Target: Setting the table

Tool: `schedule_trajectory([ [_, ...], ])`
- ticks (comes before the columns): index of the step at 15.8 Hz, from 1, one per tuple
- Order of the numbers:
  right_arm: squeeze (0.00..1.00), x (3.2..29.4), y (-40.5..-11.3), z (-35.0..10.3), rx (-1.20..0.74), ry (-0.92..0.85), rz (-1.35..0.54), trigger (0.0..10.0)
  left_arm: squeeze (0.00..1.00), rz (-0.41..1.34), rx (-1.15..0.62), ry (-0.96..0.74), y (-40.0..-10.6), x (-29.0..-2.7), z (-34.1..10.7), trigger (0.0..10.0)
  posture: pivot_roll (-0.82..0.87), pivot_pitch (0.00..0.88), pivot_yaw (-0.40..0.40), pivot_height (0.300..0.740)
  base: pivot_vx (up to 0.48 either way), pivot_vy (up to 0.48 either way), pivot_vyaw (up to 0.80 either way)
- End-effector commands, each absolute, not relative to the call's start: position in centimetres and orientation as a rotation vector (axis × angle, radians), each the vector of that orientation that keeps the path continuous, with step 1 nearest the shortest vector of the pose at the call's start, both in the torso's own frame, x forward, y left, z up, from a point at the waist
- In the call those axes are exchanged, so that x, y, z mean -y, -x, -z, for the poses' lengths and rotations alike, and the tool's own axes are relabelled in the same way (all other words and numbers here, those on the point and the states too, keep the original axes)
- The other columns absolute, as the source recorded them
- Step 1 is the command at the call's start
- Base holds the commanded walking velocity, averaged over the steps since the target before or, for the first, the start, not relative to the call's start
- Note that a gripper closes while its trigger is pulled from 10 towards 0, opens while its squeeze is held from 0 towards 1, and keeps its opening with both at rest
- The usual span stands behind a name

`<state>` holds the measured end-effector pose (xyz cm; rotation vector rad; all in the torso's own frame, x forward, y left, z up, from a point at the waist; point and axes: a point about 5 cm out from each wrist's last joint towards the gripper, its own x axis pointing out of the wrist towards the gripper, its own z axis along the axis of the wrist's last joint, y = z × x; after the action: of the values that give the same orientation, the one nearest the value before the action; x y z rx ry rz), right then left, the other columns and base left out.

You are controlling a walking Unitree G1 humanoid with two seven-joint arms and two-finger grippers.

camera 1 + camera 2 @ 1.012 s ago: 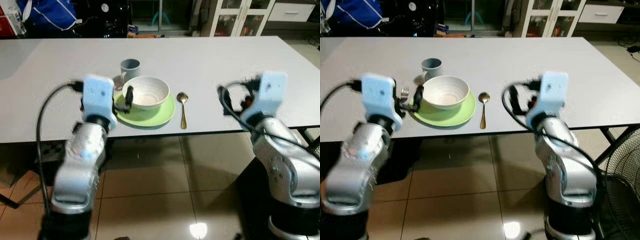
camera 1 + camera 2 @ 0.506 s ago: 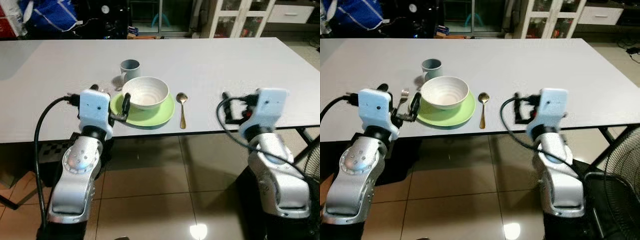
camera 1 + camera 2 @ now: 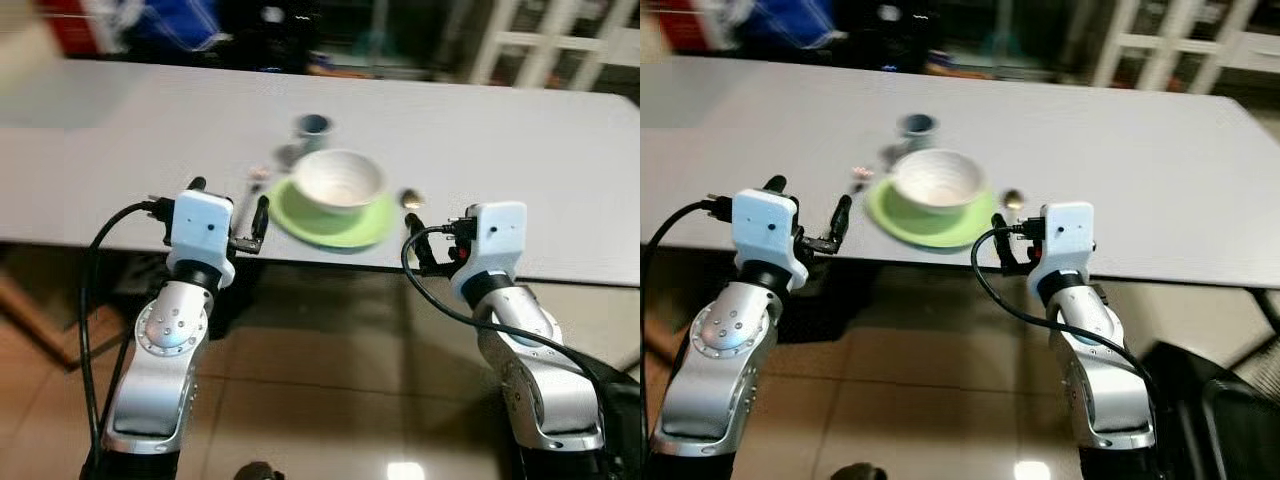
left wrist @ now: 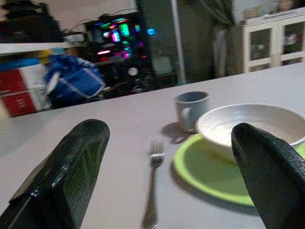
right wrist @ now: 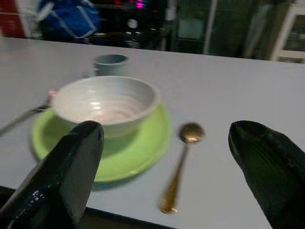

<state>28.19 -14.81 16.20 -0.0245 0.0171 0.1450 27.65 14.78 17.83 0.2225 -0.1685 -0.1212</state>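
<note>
A white bowl (image 3: 339, 178) sits on a green plate (image 3: 333, 216) near the front edge of the grey table (image 3: 120, 150). Behind it stands a blue-grey mug (image 3: 313, 126). A fork (image 4: 152, 191) lies left of the plate and a gold spoon (image 5: 178, 167) lies right of it. My left gripper (image 3: 228, 205) is open and empty at the table's front edge, left of the plate, level with the fork. My right gripper (image 5: 169, 133) is open and empty at the front edge, in front of the spoon.
Brown tiled floor (image 3: 330, 400) lies under and in front of the table. Beyond the far edge are a blue bag (image 4: 74, 78), dark shelving and a white cabinet (image 4: 267, 43). The eye views are blurred.
The camera has shifted, so the setting sits further right and further off. Both grippers have drawn back from over the table to its front edge. The dishes have not moved.
</note>
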Motion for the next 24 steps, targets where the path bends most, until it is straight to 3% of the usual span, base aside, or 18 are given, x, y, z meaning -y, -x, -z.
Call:
schedule_trajectory([
  [1,0.00,15.3,-28.5,-16.7,-0.006,0.030,-0.128,10.0,0.00,0.126,0.150,-0.218,-27.8,-14.4,-17.7,10.0,0.00,0.000,-0.010,0.740,0.000,0.000,0.80],
  [7,0.00,15.3,-28.4,-16.4,-0.031,0.049,-0.094,10.0,0.00,0.111,0.132,-0.217,-28.3,-14.3,-17.6,10.0,-0.02,0.000,0.025,0.740,0.000,0.000,0.79],
  [14,0.00,15.7,-28.7,-16.2,-0.075,0.048,-0.056,10.0,0.00,0.113,0.128,-0.208,-27.9,-14.0,-17.7,10.0,-0.01,0.000,-0.004,0.740,0.000,0.034,0.00],
  [18,0.00,15.3,-28.7,-16.4,-0.075,0.103,-0.051,10.0,0.00,0.112,0.111,-0.216,-27.8,-14.4,-17.3,10.0,-0.01,0.000,-0.009,0.740,0.000,0.376,-0.69],
  [24,0.00,14.7,-29.1,-15.8,-0.138,0.096,-0.076,10.0,0.00,0.071,0.088,-0.228,-27.4,-15.4,-16.9,10.0,0.01,0.000,-0.040,0.740,0.000,0.389,0.00],
])
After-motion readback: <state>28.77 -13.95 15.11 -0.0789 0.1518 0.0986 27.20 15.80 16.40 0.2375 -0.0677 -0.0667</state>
